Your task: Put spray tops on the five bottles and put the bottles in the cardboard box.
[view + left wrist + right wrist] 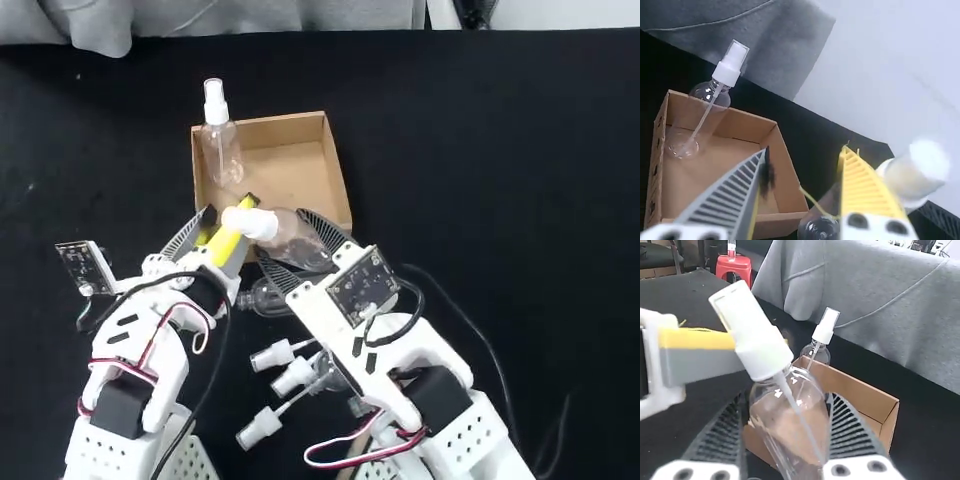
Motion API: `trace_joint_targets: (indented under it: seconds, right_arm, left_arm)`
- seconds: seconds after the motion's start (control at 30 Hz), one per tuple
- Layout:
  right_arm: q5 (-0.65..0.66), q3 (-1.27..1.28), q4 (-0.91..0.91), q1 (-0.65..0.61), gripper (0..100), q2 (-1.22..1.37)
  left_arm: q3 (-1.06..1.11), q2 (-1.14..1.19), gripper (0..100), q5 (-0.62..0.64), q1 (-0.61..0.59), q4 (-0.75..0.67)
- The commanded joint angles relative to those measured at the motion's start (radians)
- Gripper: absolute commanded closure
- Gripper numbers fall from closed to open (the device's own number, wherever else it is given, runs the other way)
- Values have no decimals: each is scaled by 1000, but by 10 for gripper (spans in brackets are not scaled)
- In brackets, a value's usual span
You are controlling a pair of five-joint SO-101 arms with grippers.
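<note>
The bottle [292, 240] is clear plastic, round-shouldered and tilted, with a white spray top [248, 222] seated on its neck and a thin dip tube showing through the wall. In the high view it hangs just left of the middle of the frame, over the near edge of the cardboard box [338, 175]. The right gripper [786, 407] pinches its body, one black ribbed finger on each side. The left gripper [228, 208] sits to the bottle's left with its jaws spread and nothing between them; the outer side of its yellow finger [860, 195] lies against the spray top. A second clear bottle with a white top [221, 140] stands upright in the box's upper-left corner. Three loose spray tops [275, 353] lie on the black table [500, 150] at lower centre, between the two arms.
</note>
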Motion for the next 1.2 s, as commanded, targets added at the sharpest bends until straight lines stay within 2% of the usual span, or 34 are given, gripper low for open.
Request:
trace_joint_targets:
  seconds: [0.0,0.2,0.43,0.67,1.17]
  right_arm:
    - [8,2,2,-18,977,-12]
    - [8,2,2,-18,977,-12]
    - [8,4,2,-20,977,-8]
    - [8,-28,-6,-20,977,110]
    - [8,-39,-8,-20,977,140]
  left_arm:
    - [-24,-8,788,-28,28,-2]
    - [-24,-8,788,-35,28,-3]
    - [-24,-8,788,-112,54,-5]
    - [-19,-8,788,-164,54,-5]
    - [-15,-8,788,-112,45,-2]
